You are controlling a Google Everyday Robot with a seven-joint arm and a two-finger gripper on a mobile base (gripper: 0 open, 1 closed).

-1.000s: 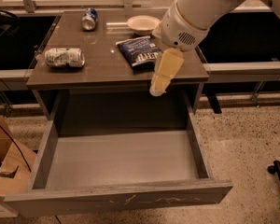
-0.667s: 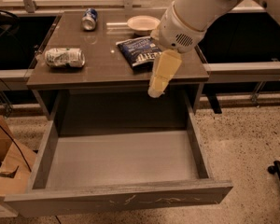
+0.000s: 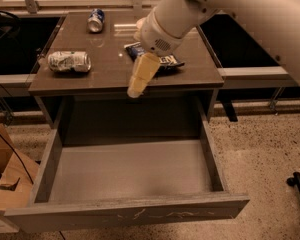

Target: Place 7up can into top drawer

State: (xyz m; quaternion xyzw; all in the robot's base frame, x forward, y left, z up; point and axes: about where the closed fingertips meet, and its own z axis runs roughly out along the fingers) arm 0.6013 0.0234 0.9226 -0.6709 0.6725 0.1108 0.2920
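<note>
The arm fills the upper right of the frame and covers the back right part of the worktop (image 3: 110, 74). Its tool (image 3: 135, 90) hangs at the centre, over the worktop's front edge, and carries nothing; whether it is open or closed cannot be told, as it shows only as one pale tapering shape. A dark snack bag (image 3: 166, 62) lies half hidden behind the wrist. The 7up can (image 3: 69, 61) lies on its side at the left of the worktop, near the left edge and well apart from the tool, with bare surface between them. A blue can (image 3: 95, 20) lies at the back, upper left of centre. The top drawer (image 3: 135, 171) stands pulled out below, its flat bottom bare and its scratched front panel along the lower frame. A cardboard box (image 3: 10, 179), cut off at lower left, sits just beside the drawer's left wall.
</note>
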